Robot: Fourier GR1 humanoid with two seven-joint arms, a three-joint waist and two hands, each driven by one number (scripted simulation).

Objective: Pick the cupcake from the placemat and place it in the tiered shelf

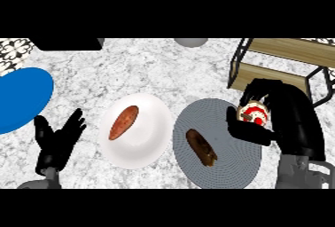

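A: How is the right hand (278,116) set?

B: Its forearm comes up from the lower right edge, and the fingers and thumb are curled round the cupcake (254,113). The cupcake, white with red on it, shows between thumb and fingers, partly hidden by them.

A: Where is that relative to the placemat?

B: Over the right rim of the grey round placemat (219,173), between it and the wooden tiered shelf (281,60) at the upper right. The cupcake is not in the shelf.

A: What remains on the placemat?

B: A dark brown pastry (201,147), lying near its middle.

A: And the left hand (57,138)?

B: At the lower left, open, fingers up and spread, holding nothing. Beside it on the tabletop (137,66) stands a white plate (141,153) bearing a reddish sausage-shaped item (123,122). A blue plate (20,99) lies at the left edge.
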